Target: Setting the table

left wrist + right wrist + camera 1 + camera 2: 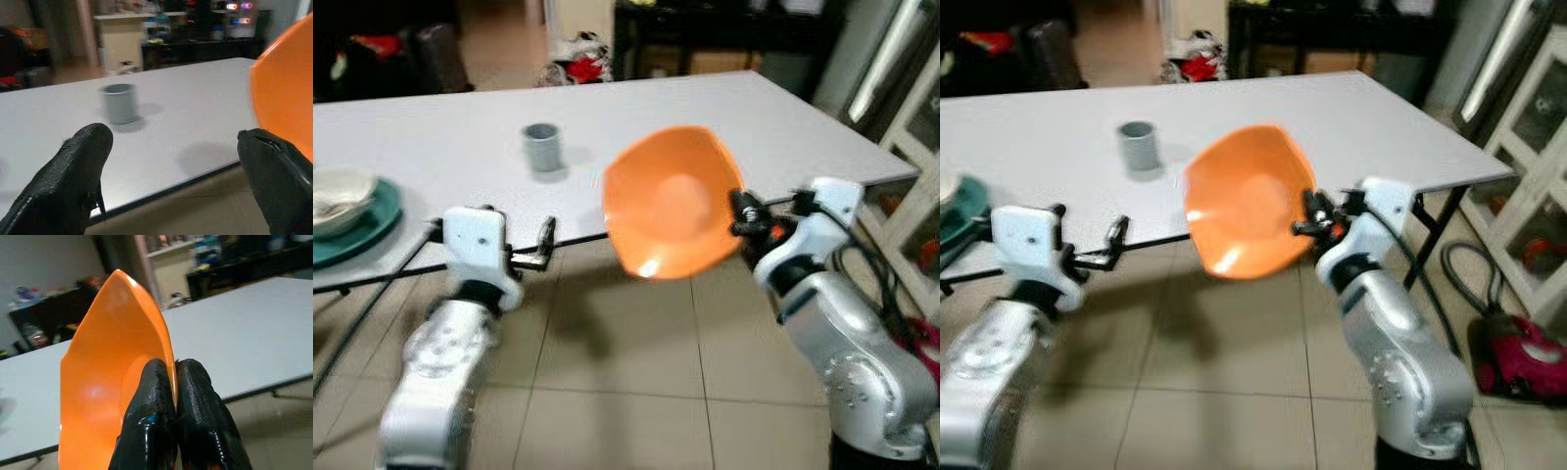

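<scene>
My right claw [173, 382] pinches the orange bowl [671, 201] by its rim, tilted, for carrying to the desk [705, 108]; my left claw [171, 166] hangs spread, empty.

Right gripper [173, 382] pinches rim of bowl [671, 201], bowl tipped on edge, above floor at table's [724, 117] near edge. Left gripper [543, 247] left of bowl, fingers apart, just before table edge. Cup [542, 147] on table beyond left gripper. Plate [372, 225] with dish [337, 198] on it far left of left gripper.
</scene>
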`<state>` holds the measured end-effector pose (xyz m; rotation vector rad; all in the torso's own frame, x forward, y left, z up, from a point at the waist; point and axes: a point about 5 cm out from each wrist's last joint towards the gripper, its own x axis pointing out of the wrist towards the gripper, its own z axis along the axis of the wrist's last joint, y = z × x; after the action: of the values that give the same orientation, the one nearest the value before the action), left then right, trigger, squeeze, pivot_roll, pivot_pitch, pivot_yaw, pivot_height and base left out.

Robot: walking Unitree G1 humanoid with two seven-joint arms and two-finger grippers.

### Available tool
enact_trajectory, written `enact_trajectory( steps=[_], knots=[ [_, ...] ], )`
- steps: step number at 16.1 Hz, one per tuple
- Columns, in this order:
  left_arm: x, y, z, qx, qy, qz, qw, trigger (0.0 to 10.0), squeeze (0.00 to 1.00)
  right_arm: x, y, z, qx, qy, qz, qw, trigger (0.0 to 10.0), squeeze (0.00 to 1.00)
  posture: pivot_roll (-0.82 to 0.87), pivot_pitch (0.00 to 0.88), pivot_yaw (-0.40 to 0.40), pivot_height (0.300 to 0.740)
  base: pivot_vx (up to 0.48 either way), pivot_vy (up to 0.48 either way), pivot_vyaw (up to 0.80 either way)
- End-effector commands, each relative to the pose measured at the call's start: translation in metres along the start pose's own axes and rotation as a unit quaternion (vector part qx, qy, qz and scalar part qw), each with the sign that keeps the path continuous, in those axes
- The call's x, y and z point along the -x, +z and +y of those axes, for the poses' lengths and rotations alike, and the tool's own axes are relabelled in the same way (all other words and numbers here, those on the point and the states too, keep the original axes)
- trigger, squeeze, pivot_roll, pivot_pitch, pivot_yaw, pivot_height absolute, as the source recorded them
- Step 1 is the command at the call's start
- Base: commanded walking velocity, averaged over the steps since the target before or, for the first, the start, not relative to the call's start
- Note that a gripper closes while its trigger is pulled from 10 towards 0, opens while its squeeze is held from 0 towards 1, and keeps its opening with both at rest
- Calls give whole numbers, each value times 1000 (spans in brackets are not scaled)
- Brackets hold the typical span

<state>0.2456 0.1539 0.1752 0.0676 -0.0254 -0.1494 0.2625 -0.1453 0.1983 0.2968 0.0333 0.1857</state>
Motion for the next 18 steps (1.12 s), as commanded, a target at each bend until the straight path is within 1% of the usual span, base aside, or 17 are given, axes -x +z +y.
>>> enact_trajectory(
  steps=[1,4,8,11,18],
  knots=[
    [1,3,6,-7,14,-5,1000,10000,0,-4,10,5,4,11,-27,1000,10000,0,-62,0,-9,740,281,0,0],
    [2,5,9,-8,23,-7,1000,10000,0,-12,15,1,6,0,-28,1000,10000,0,-52,0,-14,740,286,0,0],
    [3,5,10,-8,25,-7,1000,10000,0,-15,16,-4,-17,-8,-35,999,10000,0,-46,0,-12,740,285,0,0],
    [4,5,12,-7,27,-6,1000,10000,0,-19,17,-4,-28,-4,-34,999,10000,0,-37,0,-18,740,282,0,0],
    [4,6,12,-7,28,-6,1000,10000,0,-22,15,-4,-30,2,-30,999,10000,0,-34,0,-14,740,297,0,0]
  ],
)
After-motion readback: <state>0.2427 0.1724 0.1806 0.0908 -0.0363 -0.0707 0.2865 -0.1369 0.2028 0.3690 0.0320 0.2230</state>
